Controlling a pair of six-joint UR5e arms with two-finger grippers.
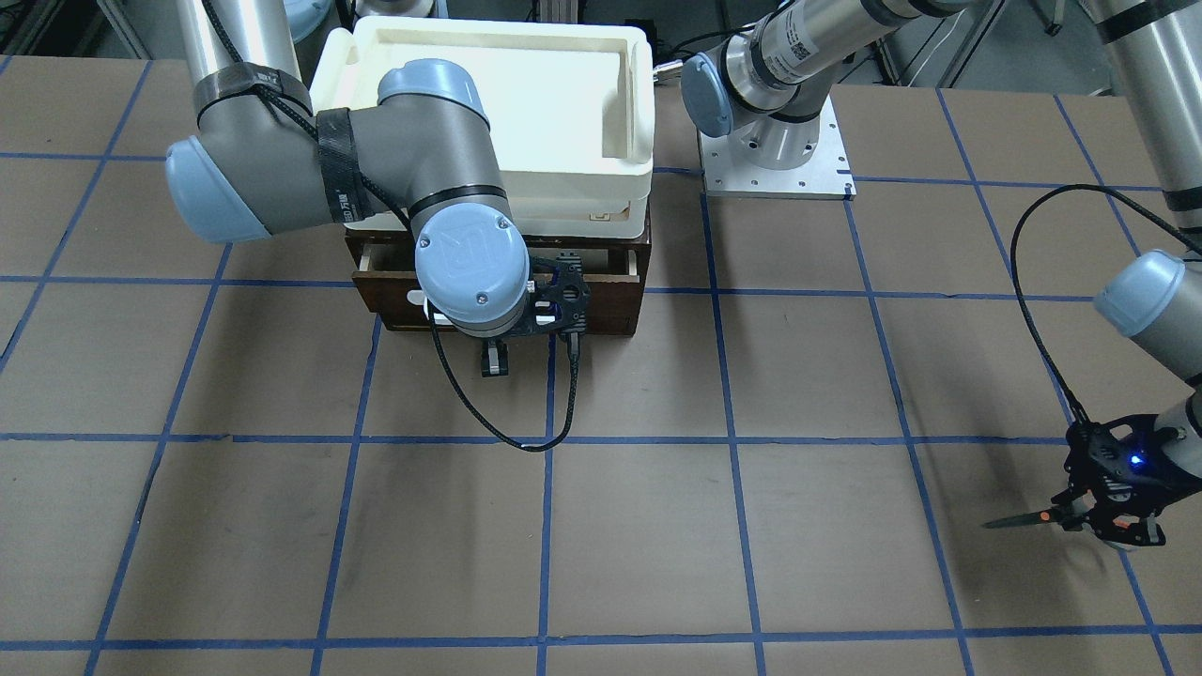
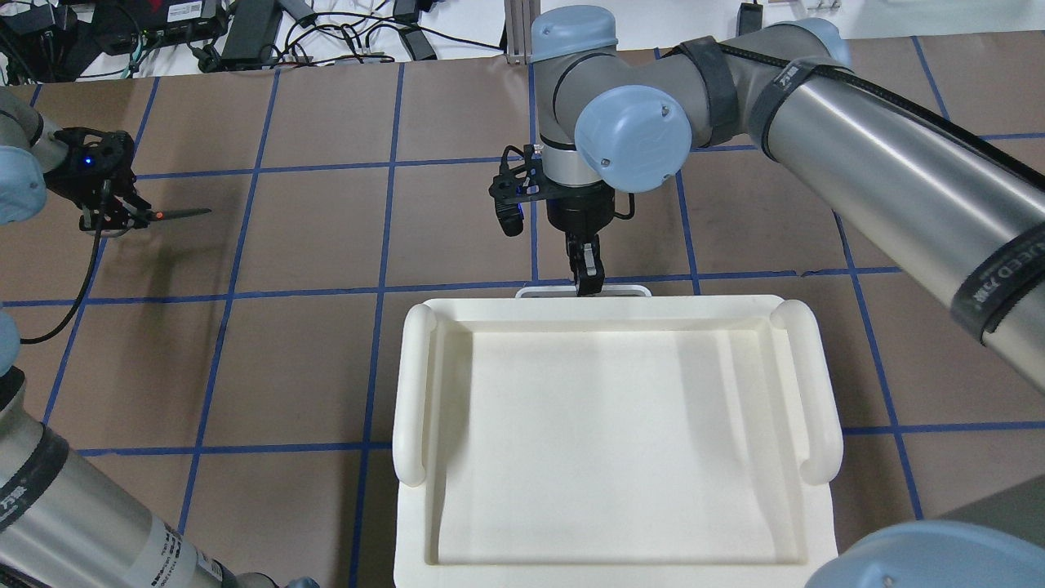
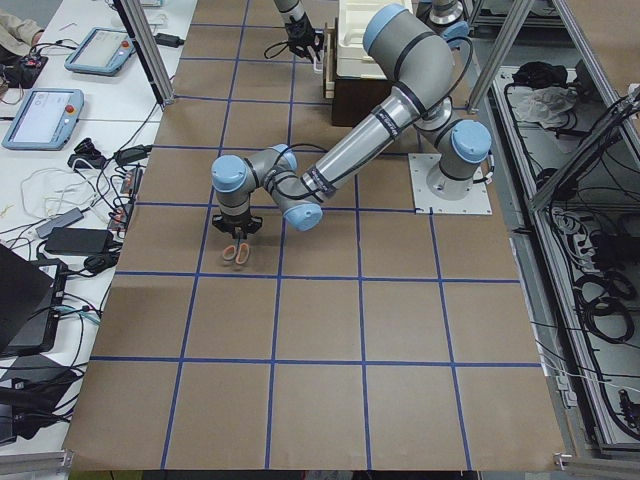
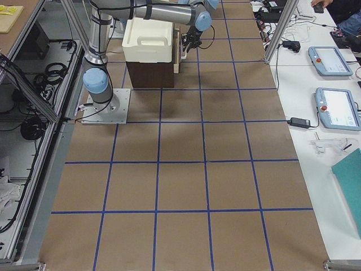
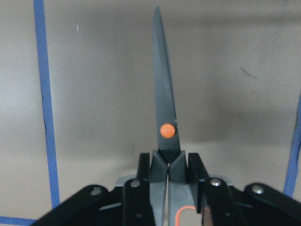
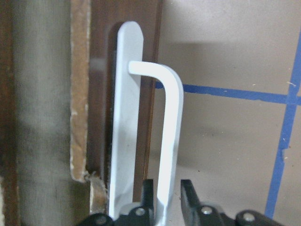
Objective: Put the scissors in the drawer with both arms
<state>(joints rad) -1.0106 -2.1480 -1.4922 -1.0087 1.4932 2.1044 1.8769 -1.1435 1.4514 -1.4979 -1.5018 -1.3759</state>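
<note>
At the lower right edge of the front-facing view, the left gripper (image 1: 1080, 514) is clamped on the small scissors with dark grey blades and an orange pivot dot (image 1: 1024, 518). Its fingers (image 5: 142, 167) press the scissors just behind the pivot. The blades lie closed together and point away from the claw, toward the middle of that frame. The scissors are held up off the brown paper-covered table (image 1: 657, 526). At the upper centre-left of the same view, well apart from the scissors, stands the dark brown wooden drawer (image 1: 610, 310), below a cream-white plastic tray (image 1: 526, 33). The drawer is pulled out only a little, so a pale strip of plywood shows. The right gripper (image 1: 495, 361) is closed around the white bar handle (image 6: 169, 117) on the drawer front, with one finger at each side of the bar.
</note>
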